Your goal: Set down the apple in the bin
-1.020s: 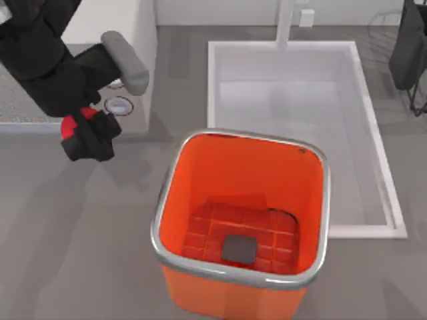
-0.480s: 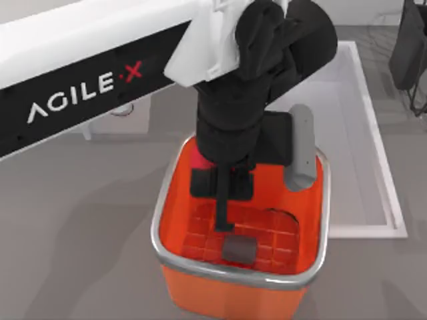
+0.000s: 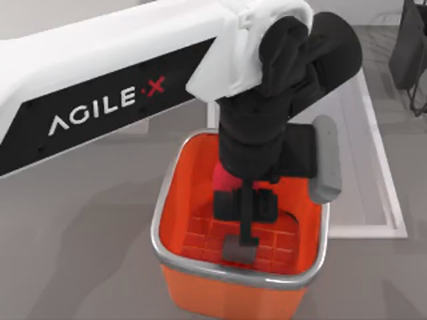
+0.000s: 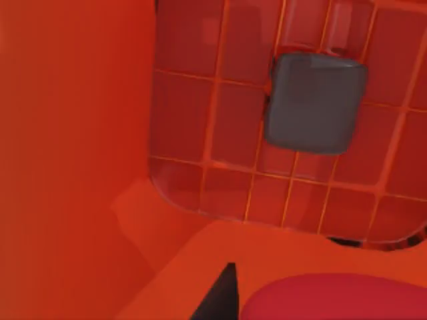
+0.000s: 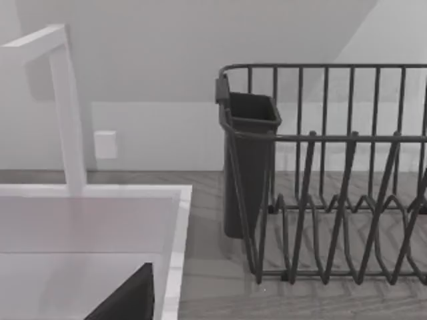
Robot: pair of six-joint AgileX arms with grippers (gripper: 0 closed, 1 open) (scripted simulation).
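Top view, AGILE·X-lettered left arm, left jaws (image 3: 244, 212) pinching apple (image 3: 225, 179) inside bin (image 3: 175, 180).

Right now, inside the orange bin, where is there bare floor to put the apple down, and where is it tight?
The bin floor lies bare on the gridded tiles around the dark grey square, up to the orange walls. It is crowded above: the left gripper, shut on the apple, hangs inside the rim with the left arm over the opening.
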